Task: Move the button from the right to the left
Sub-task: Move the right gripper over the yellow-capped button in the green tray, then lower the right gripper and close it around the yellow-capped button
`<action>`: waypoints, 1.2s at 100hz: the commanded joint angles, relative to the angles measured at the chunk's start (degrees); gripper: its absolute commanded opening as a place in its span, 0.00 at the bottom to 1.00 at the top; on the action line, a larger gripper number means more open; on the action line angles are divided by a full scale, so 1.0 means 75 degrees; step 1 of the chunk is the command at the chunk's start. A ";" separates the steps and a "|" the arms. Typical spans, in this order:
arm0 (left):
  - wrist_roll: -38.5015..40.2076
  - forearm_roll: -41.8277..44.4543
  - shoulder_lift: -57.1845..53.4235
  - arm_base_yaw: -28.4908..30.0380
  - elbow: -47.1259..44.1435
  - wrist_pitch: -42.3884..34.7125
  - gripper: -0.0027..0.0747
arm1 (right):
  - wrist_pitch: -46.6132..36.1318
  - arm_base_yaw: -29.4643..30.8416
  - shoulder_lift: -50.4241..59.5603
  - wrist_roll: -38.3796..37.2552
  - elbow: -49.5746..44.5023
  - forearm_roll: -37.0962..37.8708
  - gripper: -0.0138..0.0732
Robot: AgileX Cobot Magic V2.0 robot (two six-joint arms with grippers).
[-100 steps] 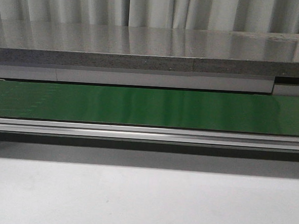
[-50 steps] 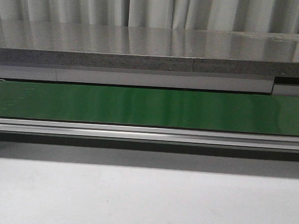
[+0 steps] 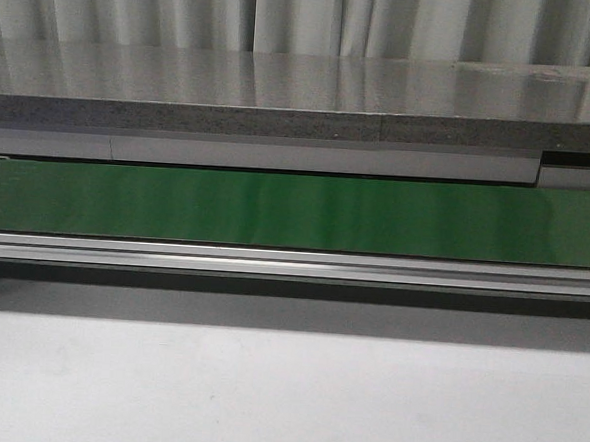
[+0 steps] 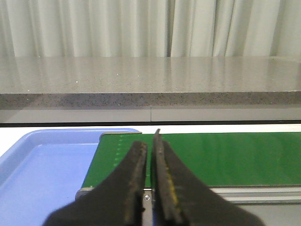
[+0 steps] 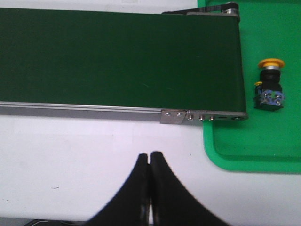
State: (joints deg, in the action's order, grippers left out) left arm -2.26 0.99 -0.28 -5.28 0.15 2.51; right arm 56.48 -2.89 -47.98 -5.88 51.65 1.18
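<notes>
The button [image 5: 269, 84], a yellow-orange cap on a black boxy body, lies on its side in a green tray [image 5: 263, 146] beside the end of the green conveyor belt [image 5: 117, 56]. My right gripper [image 5: 149, 156] is shut and empty, over the white table in front of the belt and well short of the button. My left gripper [image 4: 149, 141] is shut and empty, held above the other end of the belt [image 4: 225, 155], next to a blue tray [image 4: 42, 174]. Neither gripper nor the button shows in the front view.
The belt [image 3: 296, 211] runs across the front view with an aluminium rail [image 3: 292, 264] along its near side. A grey speckled counter [image 3: 283, 95] and pale curtains stand behind it. White table surface [image 3: 285, 391] lies in front.
</notes>
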 commanded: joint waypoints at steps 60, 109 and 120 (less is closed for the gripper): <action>0.0089 -0.0055 -0.0273 0.0017 -0.0317 -0.0619 0.04 | -0.0407 0.0027 -0.0398 -0.0029 0.0268 -0.0010 0.70; 0.0089 -0.0055 -0.0273 0.0017 -0.0317 -0.0619 0.04 | -0.0744 0.1369 -0.1645 0.0225 0.1381 0.0699 0.70; 0.0089 -0.0055 -0.0273 0.0017 -0.0317 -0.0619 0.04 | -0.1164 0.1892 -0.2154 0.0931 0.1567 0.0593 0.70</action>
State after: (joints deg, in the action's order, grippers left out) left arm -2.26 0.99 -0.28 -5.28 0.15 2.51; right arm 52.84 8.61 -62.22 -2.84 60.47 4.87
